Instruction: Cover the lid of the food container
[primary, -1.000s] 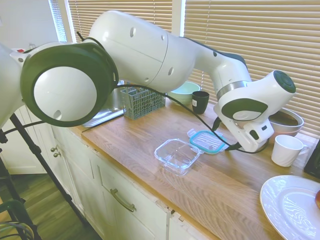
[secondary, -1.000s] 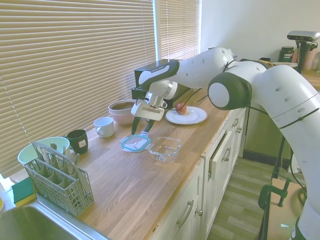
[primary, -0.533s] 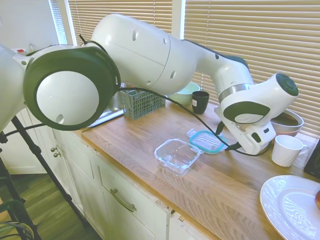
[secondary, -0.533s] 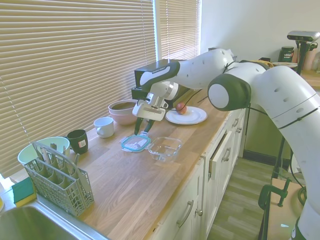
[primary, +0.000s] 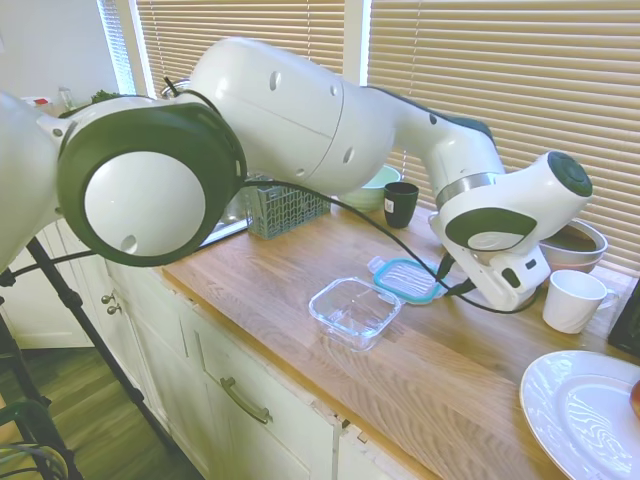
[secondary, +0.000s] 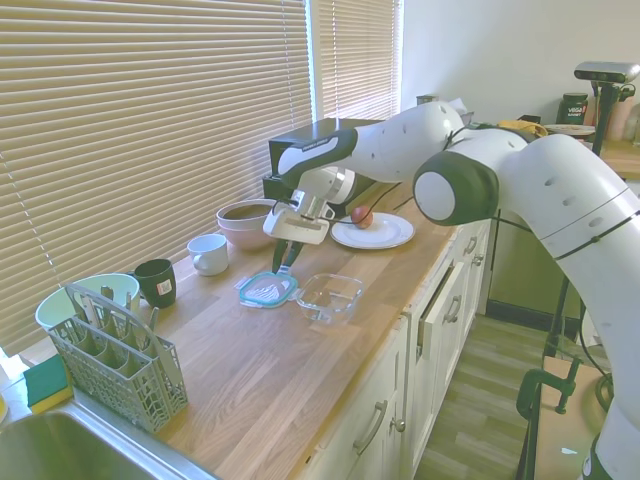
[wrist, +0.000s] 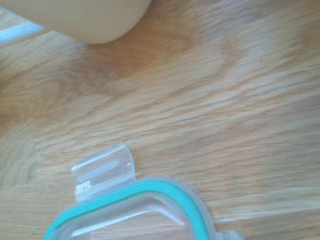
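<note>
Food container: sitting empty near the table front edge. Lid: lying flat on the wood just behind the container, the gripper fingers closing around its edge. White mug: standing beyond the container. Brown bowl: sitting farther back.

The white arm reaches out low over the tabletop, wrist bent downward — the end effector points at the surface, its dark fingers closing around the edge of the lid, which sits flat.
</note>
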